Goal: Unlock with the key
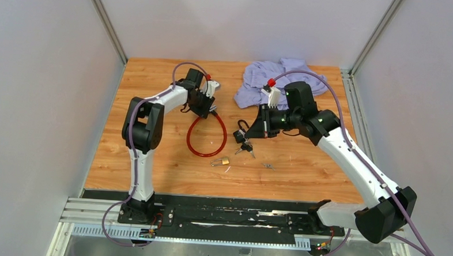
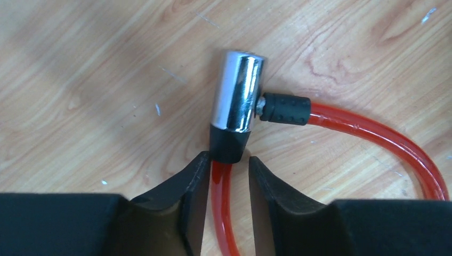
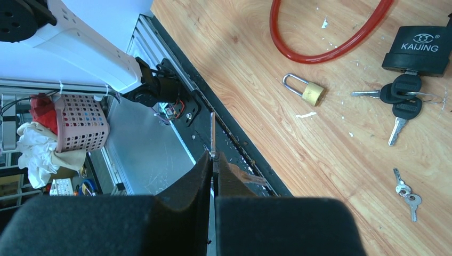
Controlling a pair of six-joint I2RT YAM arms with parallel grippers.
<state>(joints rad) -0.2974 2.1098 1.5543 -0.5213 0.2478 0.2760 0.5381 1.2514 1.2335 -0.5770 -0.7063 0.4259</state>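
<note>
Locks on the table [image 1: 303, 172] number three: one red cable lock [image 2: 237, 90], one brass padlock [image 3: 312, 93], one black padlock [image 3: 418, 50]. Count three black-headed keys [image 3: 402, 98] ringed at the black padlock and two small silver keys [image 3: 408, 194] nearby. Your right gripper [image 3: 213, 160] is clenched on one more key [image 3: 212, 130], near the black padlock. Your left gripper [image 2: 226, 165] straddles the cable lock's red cord below its chrome barrel, fingers parted, not clamping. One pink basket [image 3: 80, 122] sits off the table; contents unclear.
</note>
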